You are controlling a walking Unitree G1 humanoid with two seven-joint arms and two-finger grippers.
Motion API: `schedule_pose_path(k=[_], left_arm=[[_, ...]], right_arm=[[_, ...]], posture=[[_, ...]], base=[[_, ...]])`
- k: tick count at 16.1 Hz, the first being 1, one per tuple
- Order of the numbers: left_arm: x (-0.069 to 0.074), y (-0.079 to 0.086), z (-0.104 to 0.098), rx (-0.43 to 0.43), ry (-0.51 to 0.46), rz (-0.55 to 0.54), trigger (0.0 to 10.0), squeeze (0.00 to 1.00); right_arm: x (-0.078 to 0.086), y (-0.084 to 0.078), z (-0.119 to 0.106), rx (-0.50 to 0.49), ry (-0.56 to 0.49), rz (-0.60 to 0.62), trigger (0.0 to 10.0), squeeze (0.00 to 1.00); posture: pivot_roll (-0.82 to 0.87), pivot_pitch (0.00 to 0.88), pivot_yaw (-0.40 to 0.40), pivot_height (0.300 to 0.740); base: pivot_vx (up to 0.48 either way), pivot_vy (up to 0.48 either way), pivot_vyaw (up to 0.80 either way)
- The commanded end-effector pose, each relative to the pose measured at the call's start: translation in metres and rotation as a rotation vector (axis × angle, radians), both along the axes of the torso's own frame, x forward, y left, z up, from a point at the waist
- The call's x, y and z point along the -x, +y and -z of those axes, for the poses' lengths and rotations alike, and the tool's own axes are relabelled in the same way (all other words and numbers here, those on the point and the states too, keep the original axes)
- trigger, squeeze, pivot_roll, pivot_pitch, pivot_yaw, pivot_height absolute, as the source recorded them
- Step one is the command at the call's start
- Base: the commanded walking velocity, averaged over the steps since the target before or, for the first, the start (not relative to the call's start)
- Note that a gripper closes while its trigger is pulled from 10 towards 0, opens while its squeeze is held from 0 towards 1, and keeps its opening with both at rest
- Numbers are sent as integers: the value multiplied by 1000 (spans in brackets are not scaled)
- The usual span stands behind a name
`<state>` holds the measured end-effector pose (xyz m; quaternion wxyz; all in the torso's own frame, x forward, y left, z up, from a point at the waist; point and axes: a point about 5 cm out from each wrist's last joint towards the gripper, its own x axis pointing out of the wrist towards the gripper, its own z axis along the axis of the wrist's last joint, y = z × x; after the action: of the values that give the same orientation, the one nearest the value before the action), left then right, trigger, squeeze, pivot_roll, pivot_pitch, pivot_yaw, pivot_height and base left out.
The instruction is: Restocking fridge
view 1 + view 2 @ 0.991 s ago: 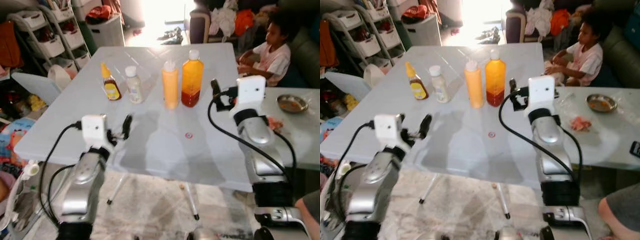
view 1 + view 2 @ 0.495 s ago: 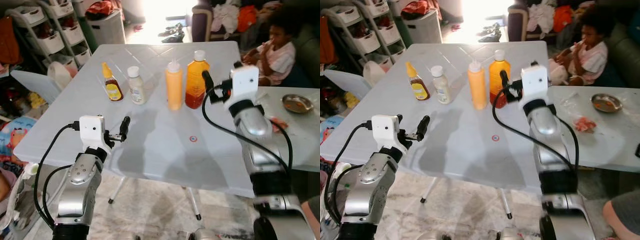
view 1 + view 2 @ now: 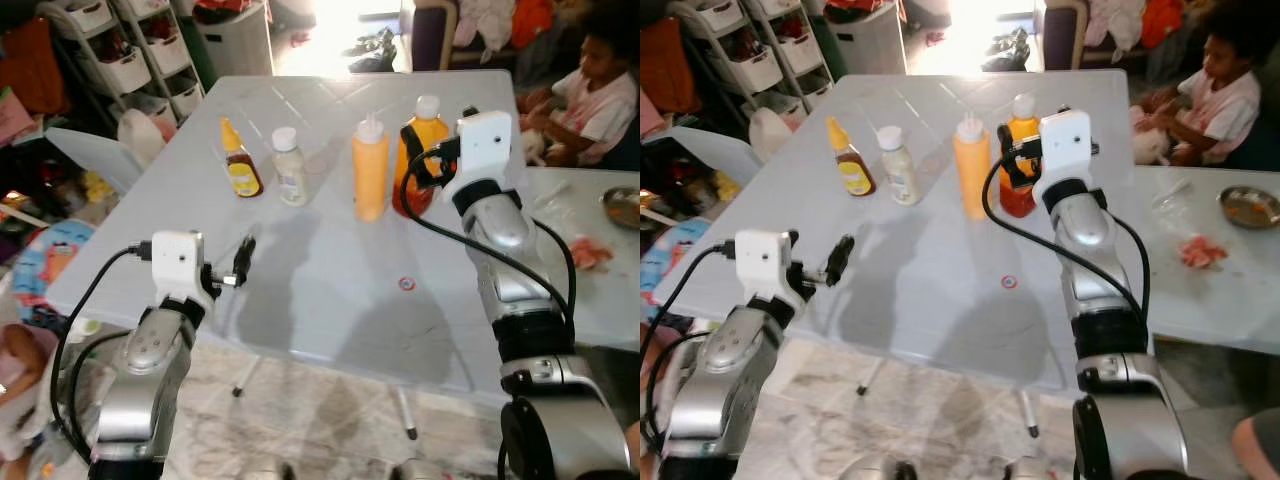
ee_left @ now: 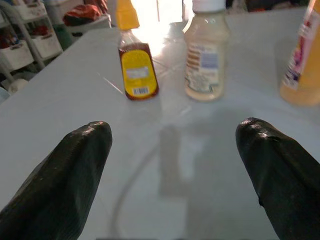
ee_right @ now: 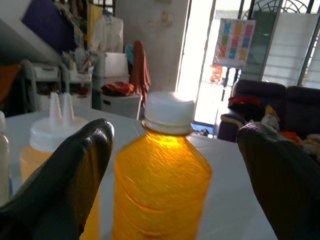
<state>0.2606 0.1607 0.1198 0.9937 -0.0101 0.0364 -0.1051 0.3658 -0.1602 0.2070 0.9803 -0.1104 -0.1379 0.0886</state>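
Setting: a lived-in home, living-room area. I stand at a white folding desk (image 3: pixel 330 290) carrying four condiment and drink bottles (image 3: pixel 362 180). Beyond it, sunlight through a doorway with shoes (image 3: pixel 372 62) on the floor. White shelf racks (image 3: pixel 140 60) with bins sit at my far left, a dark sofa (image 5: pixel 280 102) piled with clothes behind. A person (image 3: pixel 600 95) sits at my right beside a metal dish (image 3: pixel 1248 206). Clothes hang by the wall in my right wrist view.
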Motion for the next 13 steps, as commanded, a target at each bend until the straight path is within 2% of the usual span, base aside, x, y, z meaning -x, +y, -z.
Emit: schedule_pose_path(k=[1,5,9,13], left_arm=[[1,1,-5,-12,-7,14,10000,0],[-1,0,-8,-13,-8,20,10000,0],[2,1,-8,-18,3,25,10000,0],[3,2,-9,-22,8,26,10000,0]], right_arm=[[-3,10,-7,5,-26,-35,10000,0],[-6,13,-12,13,-41,-41,10000,0],[-11,3,-16,18,-47,-8,10000,0],[-16,3,-19,20,-48,-4,10000,0]], posture=[[45,22,174,740],[48,26,175,740],[57,34,174,740],[66,41,177,740]], base=[[0,0,0],[0,0,0],[0,0,0],[0,0,0]])
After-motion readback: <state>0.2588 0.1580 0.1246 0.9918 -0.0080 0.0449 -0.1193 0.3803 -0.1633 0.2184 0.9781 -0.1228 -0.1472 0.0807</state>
